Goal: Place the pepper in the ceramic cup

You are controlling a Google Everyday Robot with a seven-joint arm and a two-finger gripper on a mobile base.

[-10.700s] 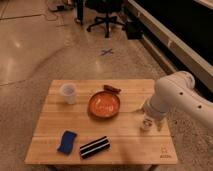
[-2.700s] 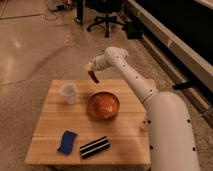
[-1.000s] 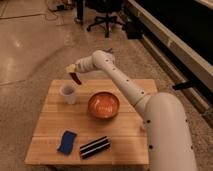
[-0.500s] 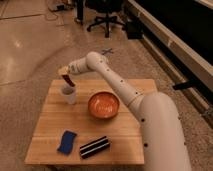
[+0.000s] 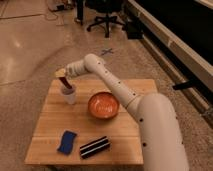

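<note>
A: End effector [image 5: 63, 75] located above far-left part of wooden desk [image 5: 50, 135], at tip of white arm [image 5: 107, 80] reaching across from right side.

B: Grip state?

A: Pinching the pepper [image 5: 65, 83]. Pressed onto its upper end; dark red-brown length hanging down from there, tapering toward the bottom.

B: Position of pepper relative to ceramic cup?

A: Directly over ceramic cup [image 5: 69, 95], lower tip at or just inside the rim. Cannot tell whether touching the inner wall. Cup upright, white, standing on desk near left-rear corner.

B: Other items noted?

A: Orange bowl [image 5: 103, 105] right of cup, near desk centre, well apart from pepper. Blue sponge [image 5: 67, 141] toward front-left edge. Black-and-white striped object [image 5: 94, 147] lying just right of sponge, close to front edge. Office chair [image 5: 102, 17] on speckled floor [image 5: 30, 45] far behind desk. Small blue cross mark [image 5: 106, 51] on floor between chair and desk.

B: Contact between arm and bowl?

A: None seen; arm passing above and behind bowl.
</note>
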